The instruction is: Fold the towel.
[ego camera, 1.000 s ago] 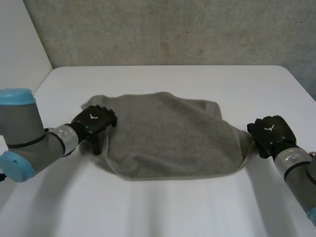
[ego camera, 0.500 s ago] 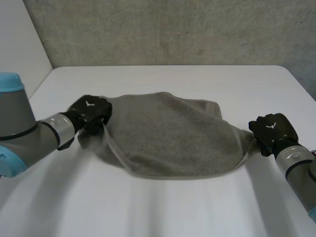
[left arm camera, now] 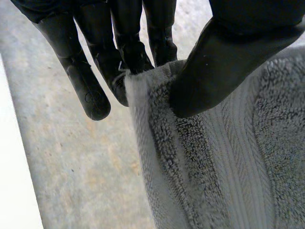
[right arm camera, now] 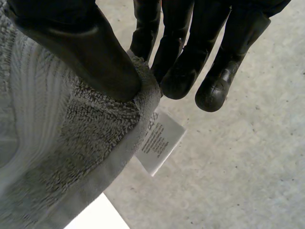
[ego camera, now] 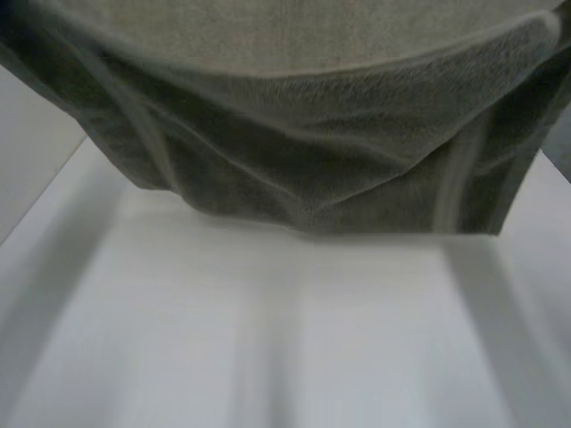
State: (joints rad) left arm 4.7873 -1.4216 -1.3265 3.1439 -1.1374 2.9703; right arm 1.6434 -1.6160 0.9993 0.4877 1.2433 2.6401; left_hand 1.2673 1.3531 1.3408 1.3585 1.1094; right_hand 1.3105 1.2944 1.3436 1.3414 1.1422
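Hanging high above the white table (ego camera: 268,339), the grey towel (ego camera: 303,152) is seen spread wide across the upper part of the head view, close to the camera, with its lower edge sagging in soft folds clear of the tabletop. In the left wrist view the left hand (left arm camera: 224,57) is closed on the towel: a hemmed edge of the cloth is pinched between the thumb and the fingers (left arm camera: 131,47), which lie nearly straight behind it. The terry pile and a ribbed band are seen running away from under the thumb. In the right wrist view the right hand (right arm camera: 86,47) is likewise clamped on the towel, a corner being pressed by the thumb against the fingers (right arm camera: 183,71). A white care label (right arm camera: 159,140) is attached to the hem just beside that corner, close to the fingertips. A grey speckled surface (right arm camera: 238,167) is seen behind both hands.
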